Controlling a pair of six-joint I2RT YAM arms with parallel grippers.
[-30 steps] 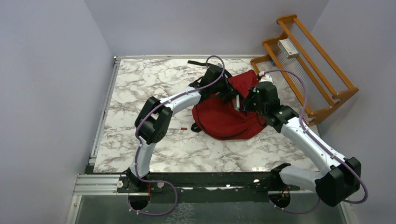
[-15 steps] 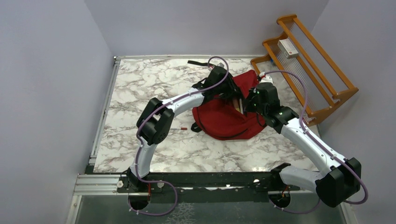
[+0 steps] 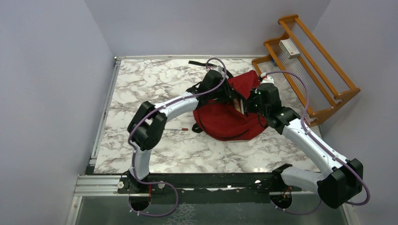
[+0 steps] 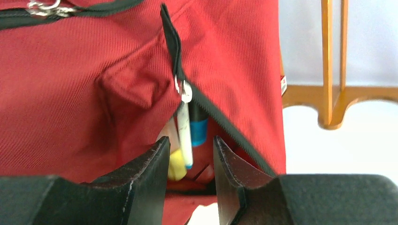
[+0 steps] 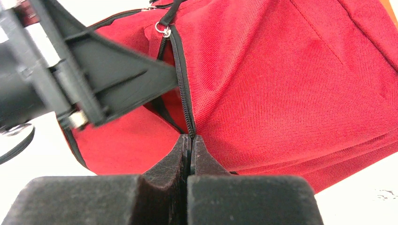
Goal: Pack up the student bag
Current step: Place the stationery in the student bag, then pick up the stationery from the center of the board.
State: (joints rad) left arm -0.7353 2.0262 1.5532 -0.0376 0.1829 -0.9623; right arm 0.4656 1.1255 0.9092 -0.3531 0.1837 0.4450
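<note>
The red bag [image 3: 225, 119] is lying on the marble table [image 3: 141, 89], toward its far right side, just beside the wooden rack [image 3: 309, 70]. Both arms are reaching over it from opposite sides and meeting at the open pocket.

The left gripper [image 4: 191, 145] is hovering at the pocket mouth with its 2 fingers spread apart and nothing between them. Past the gap, a white pen [image 4: 185, 136], a blue marker [image 4: 199, 131] and something yellow [image 4: 177, 165] are standing inside the pocket, under a metal zip pull [image 4: 186, 91].

The right gripper [image 5: 189, 138] is pressing its fingers tightly together, pinching the black zip edge of the bag and holding that side of the opening up.

A small white box [image 3: 289, 48] is resting on the rack's upper shelf. A small red object [image 3: 184, 128] is lying on the table left of the bag, apart from it.
</note>
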